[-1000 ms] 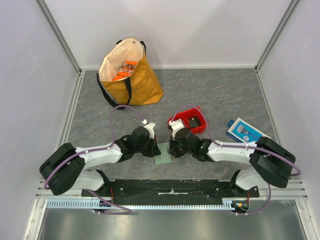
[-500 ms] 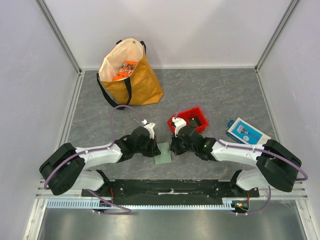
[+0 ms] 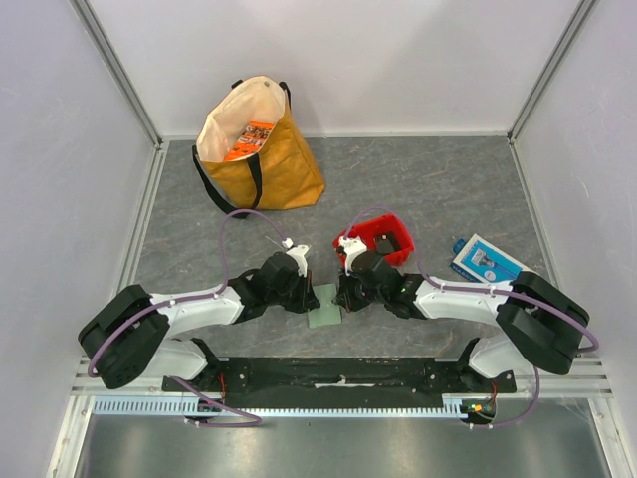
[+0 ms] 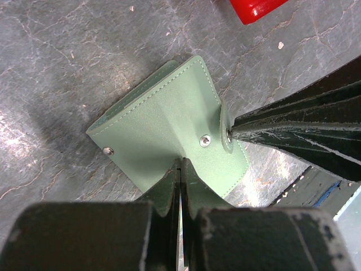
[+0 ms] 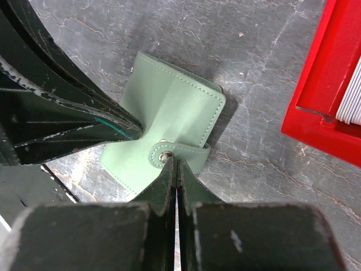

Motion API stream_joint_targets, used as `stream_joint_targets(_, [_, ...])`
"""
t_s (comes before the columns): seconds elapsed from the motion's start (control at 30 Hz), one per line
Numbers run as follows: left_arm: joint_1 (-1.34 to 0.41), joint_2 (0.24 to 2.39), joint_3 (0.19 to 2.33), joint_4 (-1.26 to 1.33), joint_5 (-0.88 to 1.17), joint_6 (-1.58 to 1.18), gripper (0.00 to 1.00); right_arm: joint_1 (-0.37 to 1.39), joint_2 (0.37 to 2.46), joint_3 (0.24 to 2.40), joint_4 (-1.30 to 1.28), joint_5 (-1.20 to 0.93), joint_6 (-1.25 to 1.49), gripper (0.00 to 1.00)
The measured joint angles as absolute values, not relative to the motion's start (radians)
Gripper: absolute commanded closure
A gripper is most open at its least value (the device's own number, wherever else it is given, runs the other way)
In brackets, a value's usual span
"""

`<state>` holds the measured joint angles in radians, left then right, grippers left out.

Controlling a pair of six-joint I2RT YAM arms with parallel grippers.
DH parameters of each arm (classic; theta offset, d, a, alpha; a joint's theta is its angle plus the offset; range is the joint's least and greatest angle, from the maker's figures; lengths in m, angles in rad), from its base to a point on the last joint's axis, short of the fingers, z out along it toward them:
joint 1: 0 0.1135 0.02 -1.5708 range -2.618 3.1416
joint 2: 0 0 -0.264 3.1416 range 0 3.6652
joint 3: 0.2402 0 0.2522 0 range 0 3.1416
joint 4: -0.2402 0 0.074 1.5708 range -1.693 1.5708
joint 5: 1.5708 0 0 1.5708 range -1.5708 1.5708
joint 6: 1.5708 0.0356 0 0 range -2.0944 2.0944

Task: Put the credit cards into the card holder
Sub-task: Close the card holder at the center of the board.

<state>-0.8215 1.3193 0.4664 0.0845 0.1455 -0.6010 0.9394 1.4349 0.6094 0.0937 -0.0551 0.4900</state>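
The card holder [image 3: 324, 306] is a pale-green wallet lying closed on the grey table between both grippers, its snap strap unfastened. My left gripper [image 3: 312, 291] is shut, its tips pressing on the holder's cover [image 4: 163, 118] in the left wrist view, where the gripper's point is [image 4: 180, 165]. My right gripper [image 3: 340, 295] is shut, its tips [image 5: 176, 162] against the strap's snap on the holder [image 5: 172, 110]. No credit card shows clearly; a whitish ribbed edge [image 5: 352, 96] lies in the red bin, and I cannot tell what it is.
A red plastic bin [image 3: 384, 237] stands just behind my right gripper and also shows in the right wrist view [image 5: 324, 84]. A blue-and-white printed box [image 3: 485, 261] lies at the right. A tan tote bag [image 3: 257, 149] stands at the back left.
The right arm's wrist and forearm shifted slightly, then came back to about where they were. The left arm and the card holder have not moved.
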Motion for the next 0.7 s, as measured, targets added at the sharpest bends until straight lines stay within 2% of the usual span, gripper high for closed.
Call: stream_joint_targets(0.7, [-0.822, 1.320, 0.466, 0.085, 0.145, -0.601, 0.98, 0.939, 1.481, 0.610, 0.139, -0.101, 0.505, 1.00])
